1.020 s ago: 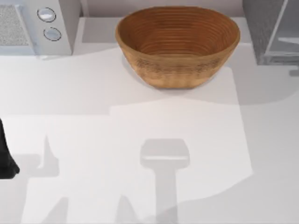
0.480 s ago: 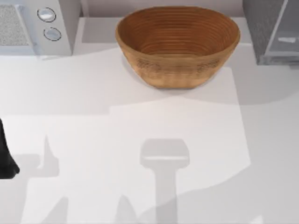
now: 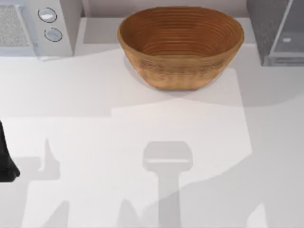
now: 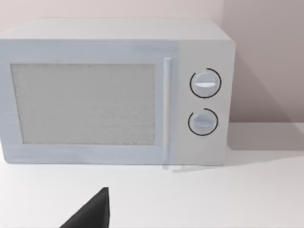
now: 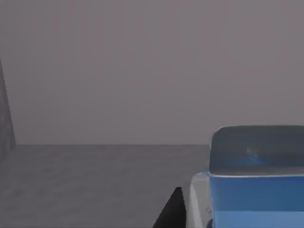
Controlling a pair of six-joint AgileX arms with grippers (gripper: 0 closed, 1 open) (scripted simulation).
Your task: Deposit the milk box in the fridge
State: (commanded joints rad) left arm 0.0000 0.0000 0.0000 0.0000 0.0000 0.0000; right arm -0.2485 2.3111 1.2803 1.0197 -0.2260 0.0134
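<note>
The milk box [image 5: 256,190], seen by its blue top and a strip of white side, fills the near corner of the right wrist view. My right gripper [image 5: 242,219] is shut on it, one dark finger [image 5: 173,213] lying against its white side. Around the carton are the fridge's grey inner floor [image 5: 85,180] and back wall. From above, the fridge [image 3: 265,28] stands at the table's far right, dark grey and speckled, with a paler glassy door panel [image 3: 290,33]. My left arm [image 3: 5,161] is parked at the table's left edge.
A large woven basket [image 3: 180,45] stands at the back middle of the table. A light grey microwave [image 3: 33,26] with two round dials [image 4: 205,83] sits at the back left, facing my left wrist. Arm shadows lie across the white tabletop [image 3: 142,118].
The arm shadow at the table's bottom right has shifted. A pale spot seen in the fridge's door panel has slid a little to the left. The left arm has not moved.
</note>
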